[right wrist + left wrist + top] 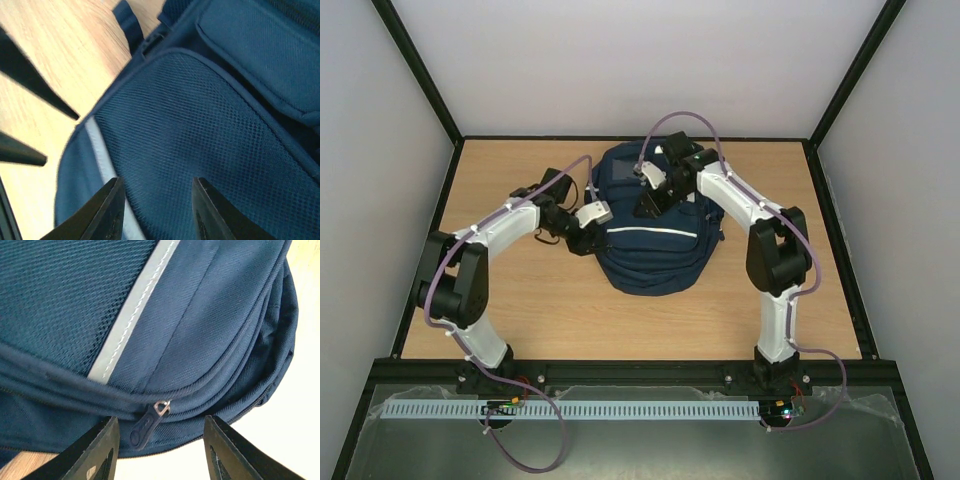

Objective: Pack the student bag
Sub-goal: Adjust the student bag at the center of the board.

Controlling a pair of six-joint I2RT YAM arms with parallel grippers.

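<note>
Large navy blue fabric backpack (655, 235) lay flat on light wooden table (520, 300), left gripper (160, 420) open at its left side, dark zip pull (142, 429) between the fingers, touching neither, right gripper (157, 182) open, empty, over blue mesh panel (200, 140).

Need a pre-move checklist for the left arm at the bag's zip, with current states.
1. Zip pull sits between the left jaws: ok.
2. Left jaws open, clear of the pull: ok.
3. Right jaws open over the mesh panel, gripping nothing: ok.
4. Right jaws pinning the student bag steady: cannot tell.
5. Bag lies flat on the table: ok.
6. Which way the zip opens: cannot tell.
</note>
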